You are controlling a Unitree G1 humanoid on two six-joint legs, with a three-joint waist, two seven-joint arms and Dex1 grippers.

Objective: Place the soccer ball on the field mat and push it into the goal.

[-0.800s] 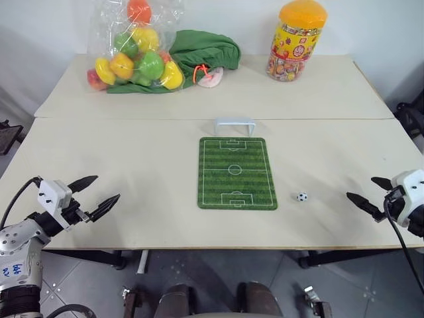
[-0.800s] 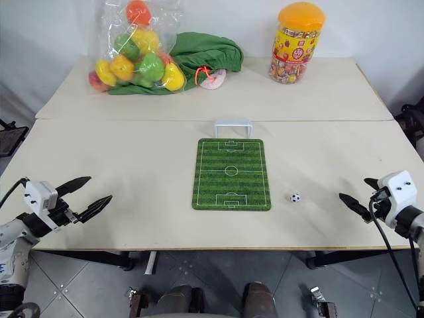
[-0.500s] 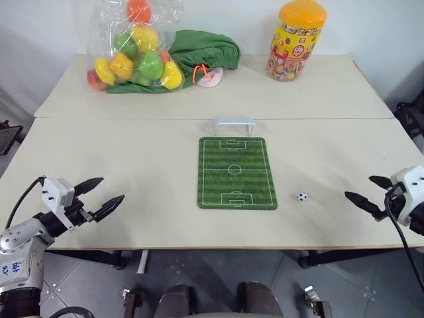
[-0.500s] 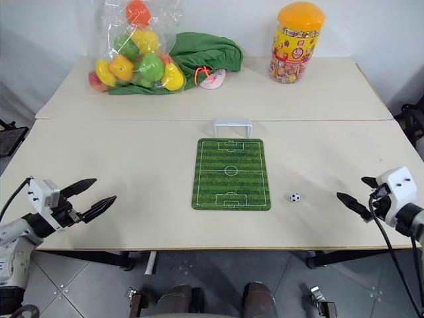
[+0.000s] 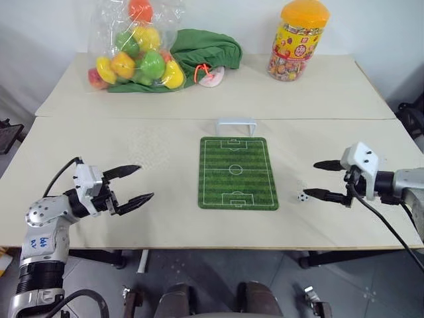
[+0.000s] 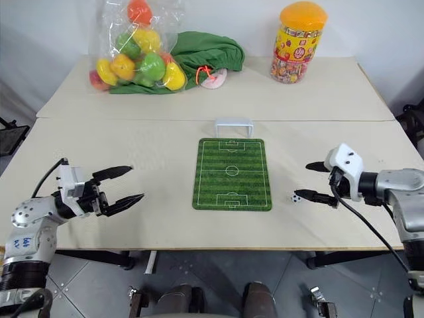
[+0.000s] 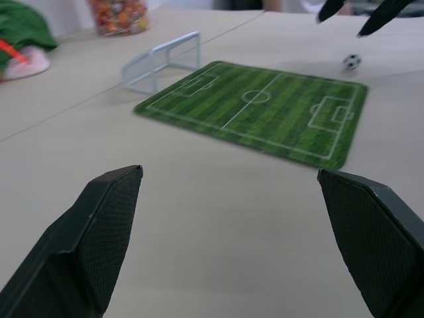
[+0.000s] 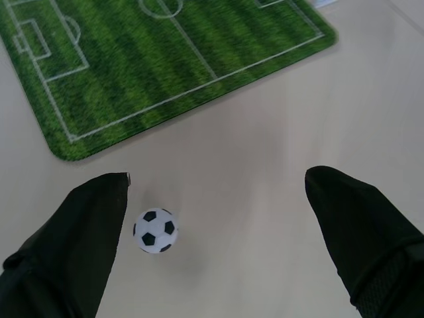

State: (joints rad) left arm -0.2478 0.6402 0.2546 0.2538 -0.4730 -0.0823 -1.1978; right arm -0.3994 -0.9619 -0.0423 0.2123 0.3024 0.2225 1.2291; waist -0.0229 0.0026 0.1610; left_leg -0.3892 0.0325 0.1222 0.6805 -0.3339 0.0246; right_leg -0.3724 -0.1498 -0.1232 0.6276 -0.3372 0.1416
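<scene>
The ball (image 5: 303,197) lies on the table (image 5: 165,159) right of centre, just off the mat's (image 5: 237,172) lower right corner, beside one fingertip of the wide-spread right gripper (image 5: 322,180). The goal (image 5: 235,124) stands at the mat's far end. Lower left, the left gripper (image 5: 134,183) is also wide, empty. Upper left, a clear bag (image 5: 132,46) holds colourful toy fruit; upper right, a jar (image 5: 297,41) holds sweets.
</scene>
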